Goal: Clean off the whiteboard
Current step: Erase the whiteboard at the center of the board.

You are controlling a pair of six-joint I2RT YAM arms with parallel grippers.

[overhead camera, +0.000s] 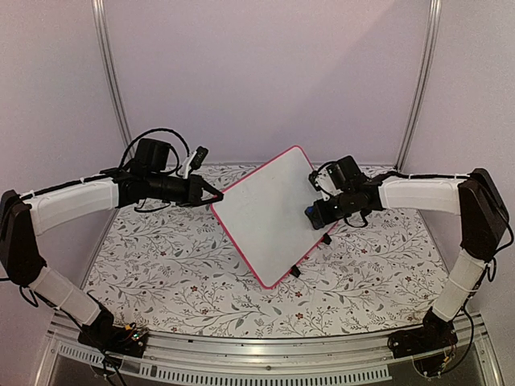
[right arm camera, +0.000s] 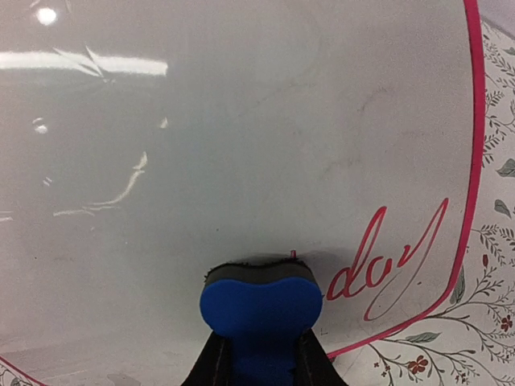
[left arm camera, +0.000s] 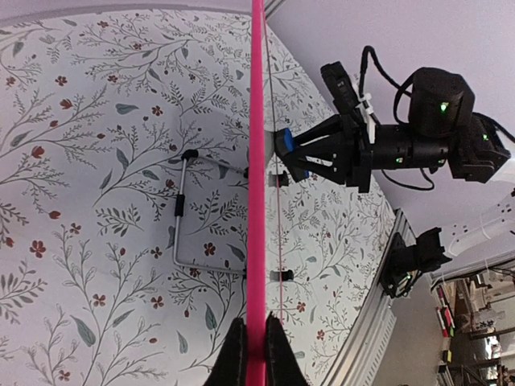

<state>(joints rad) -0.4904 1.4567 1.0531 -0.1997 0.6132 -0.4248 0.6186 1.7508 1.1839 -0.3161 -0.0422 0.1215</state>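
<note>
The whiteboard [overhead camera: 261, 217] is up on a tilt over the middle of the counter [overhead camera: 161, 273]. From above it looks like a diamond, w/ one corner toward the back wall and one toward the arm bases.

The left hand [overhead camera: 216, 195] pinches the pink frame at the left corner. In the left wrist view its two fingers [left arm camera: 235, 358] are pressed on both sides of the thin pink edge.

The right hand [overhead camera: 315, 214] comes in from the right and is clamped on a blue eraser [right arm camera: 259, 299]. The dark felt of it lies against the white face, near the board's right edge.

Room: a wide floral counter shows to the left of the board and in front of it. On the right side the right arm takes the space. The top corner is near the back wall.

Red writing "day" [right arm camera: 386, 261] is just beside the eraser, btw. it and the rounded frame corner.

Hard to see:
- The left wrist view has the board edge-on, so the face is hidden there.
- A bent wire leg [left arm camera: 181, 217] goes out from the back side at two black clips [overhead camera: 296, 272].
- I cannot tell if the low corner touches the counter.
- The right wrist view cuts off most of the board, and lamp glare is over the upper part.
</note>
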